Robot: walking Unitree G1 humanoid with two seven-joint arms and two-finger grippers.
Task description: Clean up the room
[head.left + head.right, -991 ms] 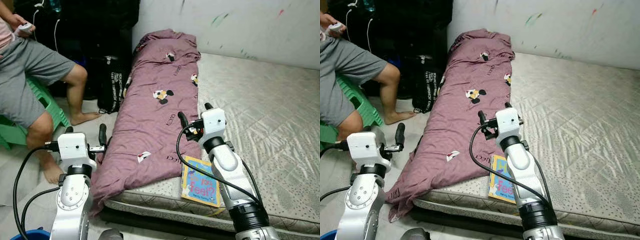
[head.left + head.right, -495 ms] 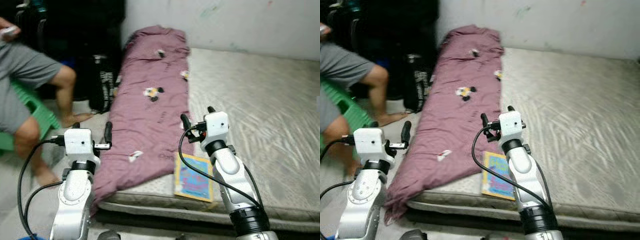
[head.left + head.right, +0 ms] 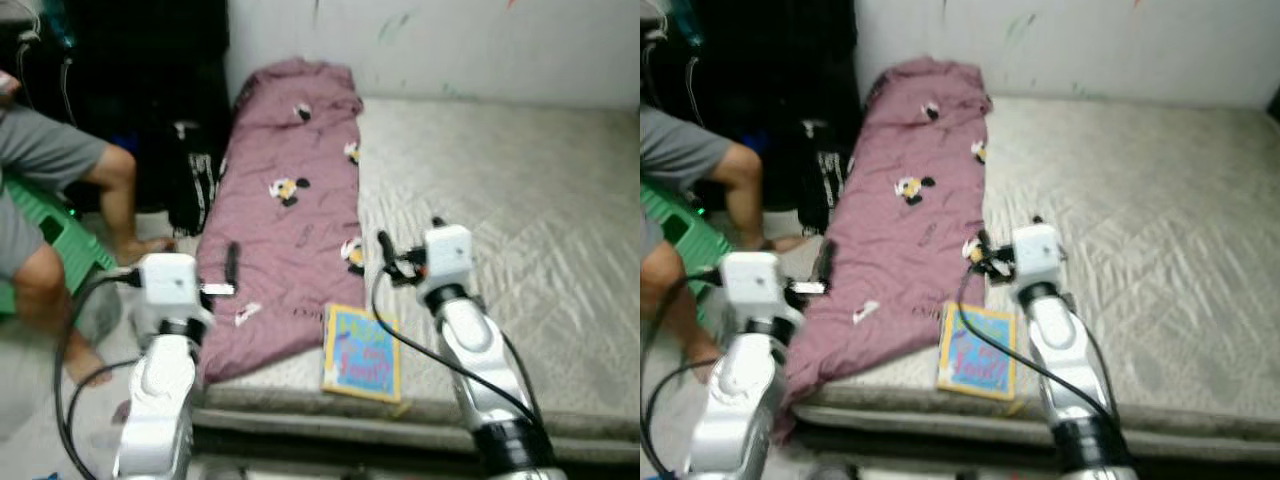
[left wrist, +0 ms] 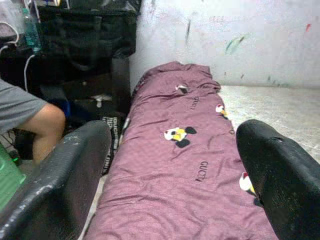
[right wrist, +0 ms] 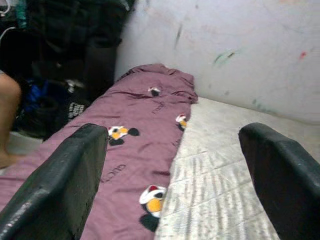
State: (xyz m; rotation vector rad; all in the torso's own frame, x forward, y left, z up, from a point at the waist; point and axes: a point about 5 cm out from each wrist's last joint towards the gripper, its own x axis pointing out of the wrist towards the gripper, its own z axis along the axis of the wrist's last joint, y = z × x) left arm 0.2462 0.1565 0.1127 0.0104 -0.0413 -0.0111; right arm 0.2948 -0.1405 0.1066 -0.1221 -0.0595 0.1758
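We see two silver, jointed arms, each topped by a white box-shaped wrist housing. The left gripper (image 3: 232,262) and right gripper (image 3: 385,250) carry long black fingers with a coarse, matte surface. Black cables loop from each housing down along the arm. A dark collar rings the right arm near its base.

Head pair looks down; wrists face blanket (image 4: 175,165).

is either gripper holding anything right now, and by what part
Nothing is held. The left gripper and the right gripper are both open and empty, raised, the left above the purple blanket and the right above the bare mattress.
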